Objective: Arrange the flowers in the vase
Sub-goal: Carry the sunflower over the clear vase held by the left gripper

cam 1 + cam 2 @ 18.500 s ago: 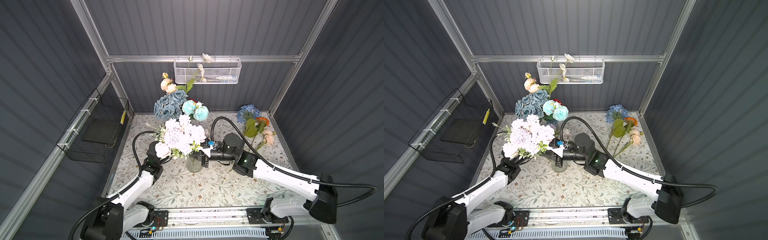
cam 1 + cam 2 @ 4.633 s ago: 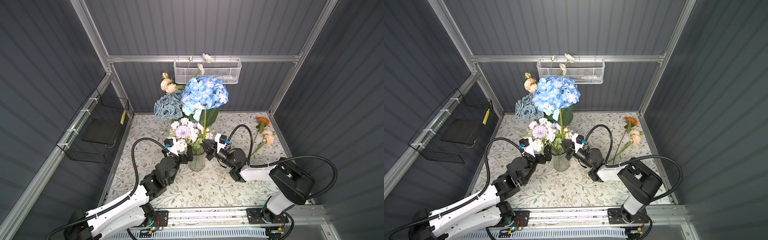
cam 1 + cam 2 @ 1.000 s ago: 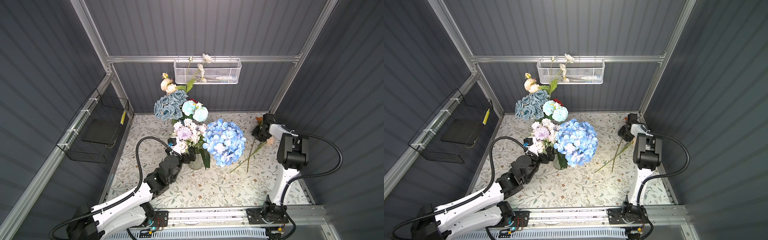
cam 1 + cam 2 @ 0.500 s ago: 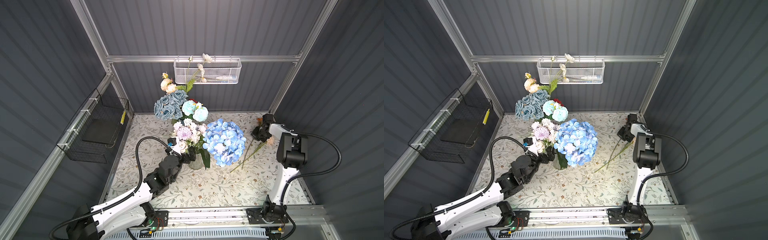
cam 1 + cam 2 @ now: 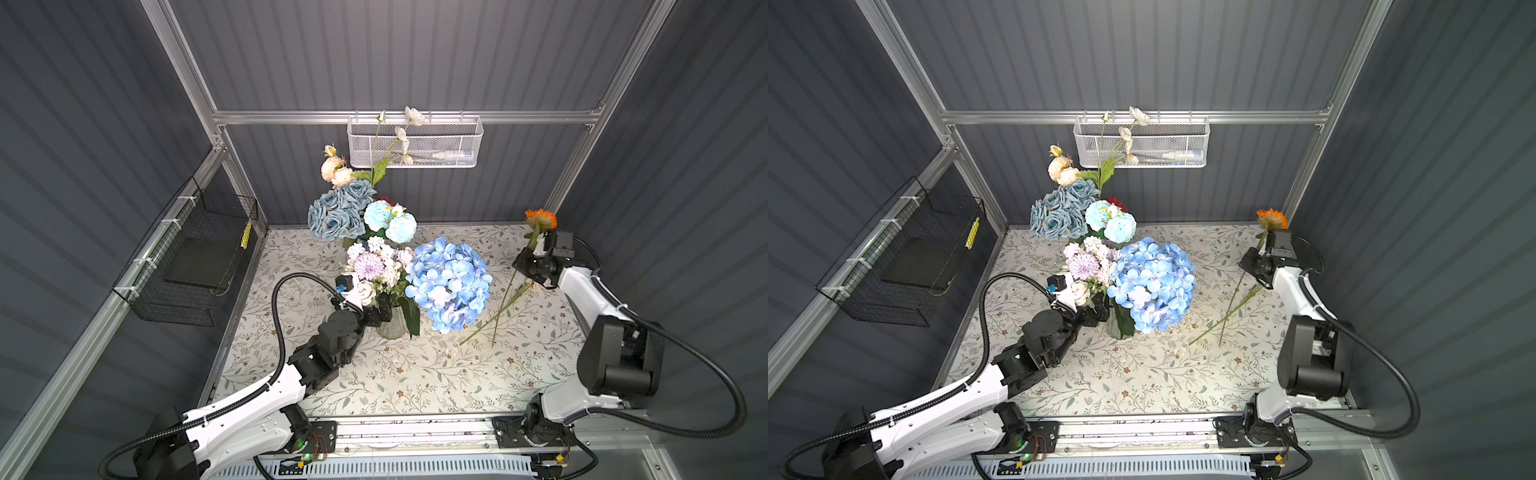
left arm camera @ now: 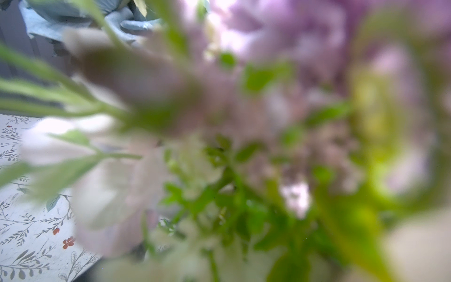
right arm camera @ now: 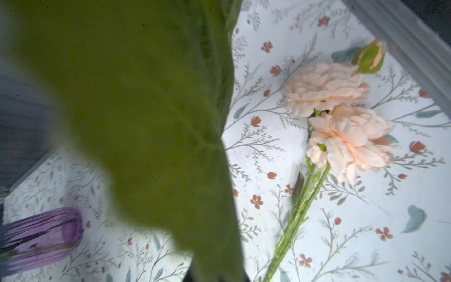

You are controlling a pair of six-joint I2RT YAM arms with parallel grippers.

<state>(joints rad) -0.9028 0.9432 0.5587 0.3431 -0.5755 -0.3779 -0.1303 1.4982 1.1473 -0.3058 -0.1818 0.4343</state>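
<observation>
One orange daisy-like flower (image 5: pixel 540 218) is pinched in the right gripper (image 5: pixel 536 246).
Its head stands above the clamped jaws, higher than a second ago; the left gripper (image 5: pixel 380 312) is spread wide beside the clear glass vase (image 5: pixel 391 328).

Blue hydrangea (image 5: pixel 1152 284) in the vase (image 5: pixel 1112 328) beside lilac puffs (image 5: pixel 1084 266); orange daisy (image 5: pixel 1271 219) far right.

Sky-blue hydrangea (image 5: pixel 449 284), orange daisy (image 5: pixel 540 218), peach roses (image 7: pixel 341 131), dusty-blue roses (image 5: pixel 336 214) — cloth (image 5: pixel 415 374) pale, leaf-sprigged, red-flecked.

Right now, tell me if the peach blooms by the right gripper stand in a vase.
No: the peach blooms lie flat on the tablecloth, stems and all.
</observation>
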